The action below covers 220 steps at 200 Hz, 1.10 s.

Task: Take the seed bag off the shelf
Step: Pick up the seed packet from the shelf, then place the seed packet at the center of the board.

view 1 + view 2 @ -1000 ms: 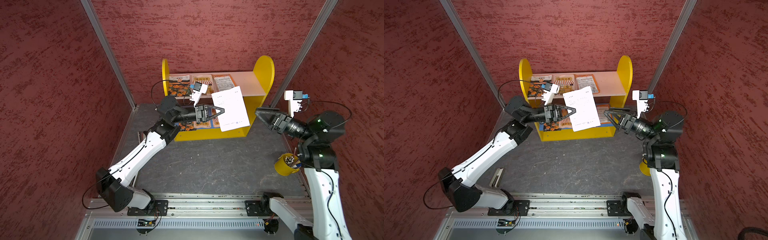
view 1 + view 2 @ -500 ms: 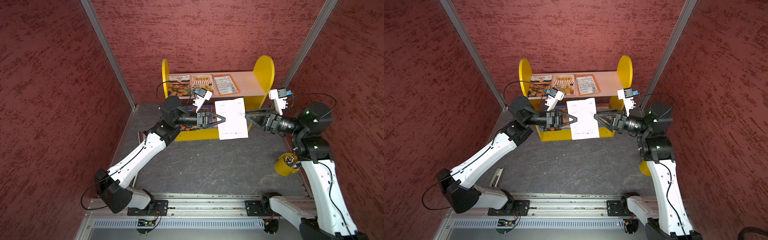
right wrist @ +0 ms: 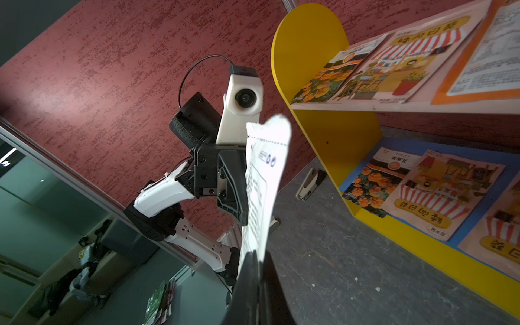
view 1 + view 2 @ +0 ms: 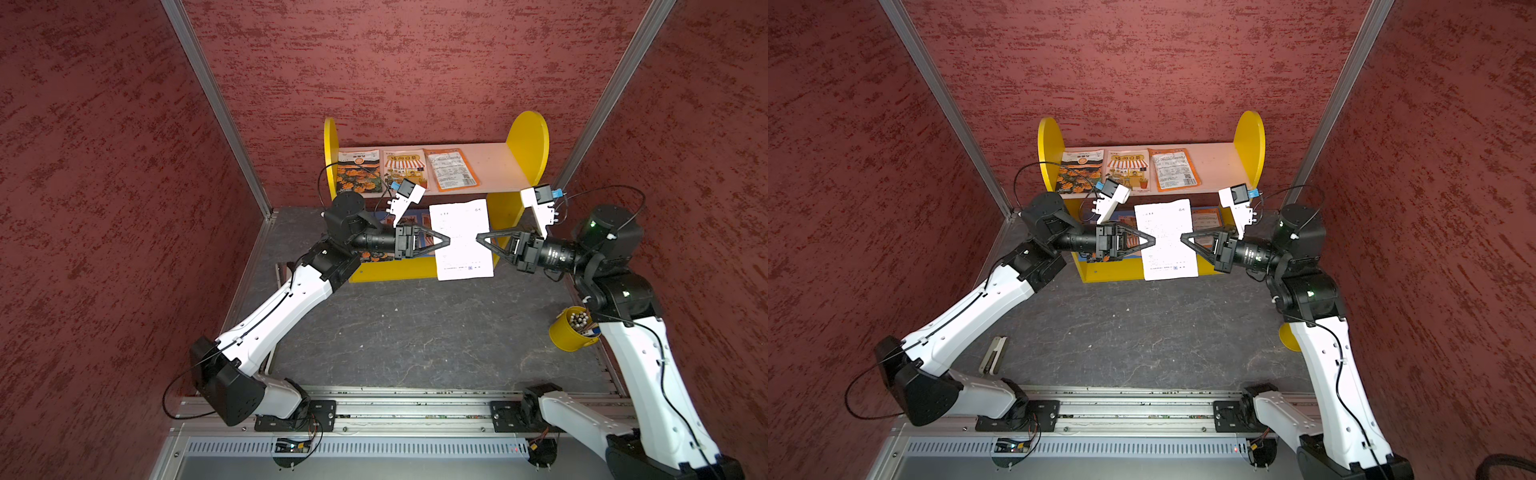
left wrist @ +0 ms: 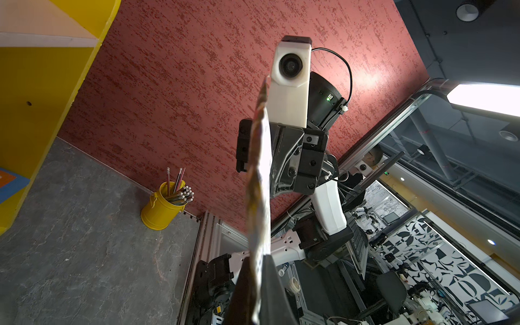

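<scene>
Before the shelf, off its boards, the seed bag is pinched at opposite edges by the left gripper and right gripper; lower packets are partly screened by it, and a pencil cup is seen near the right arm.

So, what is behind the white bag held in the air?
The shelf. Beside the white bag, its blue lower board and some packets show; in both top views the bag covers part of the board.

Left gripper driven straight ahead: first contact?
The left gripper, shut on the seed bag, points at the right gripper clamped on the bag's opposite edge, nearly tip to tip: probably that first, depth unclear.
</scene>
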Motion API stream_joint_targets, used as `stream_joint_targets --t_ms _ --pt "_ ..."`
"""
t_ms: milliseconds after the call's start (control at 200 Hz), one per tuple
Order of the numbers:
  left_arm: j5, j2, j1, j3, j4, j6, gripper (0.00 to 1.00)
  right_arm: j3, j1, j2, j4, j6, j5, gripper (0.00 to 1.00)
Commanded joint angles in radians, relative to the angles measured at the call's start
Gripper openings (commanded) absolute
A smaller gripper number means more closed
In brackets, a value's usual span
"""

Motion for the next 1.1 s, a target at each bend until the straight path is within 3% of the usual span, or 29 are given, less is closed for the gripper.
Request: stream_joint_targets --t_ms 0,85,215,286,496,666,827,1097 --pt "-0.031 -0.027 0.014 -0.006 -0.037 0.037 0.26 -0.012 0.033 -0.007 -0.002 -0.012 0.077 0.0" --pt "-0.044 -0.044 0.035 -0.014 -0.073 0.048 0.62 -0.045 0.067 -0.014 0.03 0.022 0.13 0.0" --pt "-0.124 -0.108 0.082 -0.021 -0.277 0.149 0.91 -0.125 0.152 -0.037 0.068 0.077 0.293 0.0" --pt "-0.212 -0.168 0.113 -0.032 -0.411 0.216 1.0 -0.181 0.204 -0.048 0.092 0.109 0.388 0.0" --pt "-0.46 -0.327 0.145 -0.057 -0.707 0.351 1.0 -0.354 0.374 -0.016 0.221 0.198 0.608 0.0" --pt "-0.595 -0.438 0.145 -0.125 -0.816 0.378 1.0 -0.462 0.494 0.065 0.382 0.288 0.74 0.0" --pt "-0.653 -0.538 0.144 -0.226 -0.811 0.357 1.0 -0.511 0.606 0.2 0.505 0.375 0.863 0.0" --pt "-0.708 -0.608 0.145 -0.291 -0.815 0.342 1.0 -0.46 0.737 0.481 0.65 0.489 0.986 0.0"
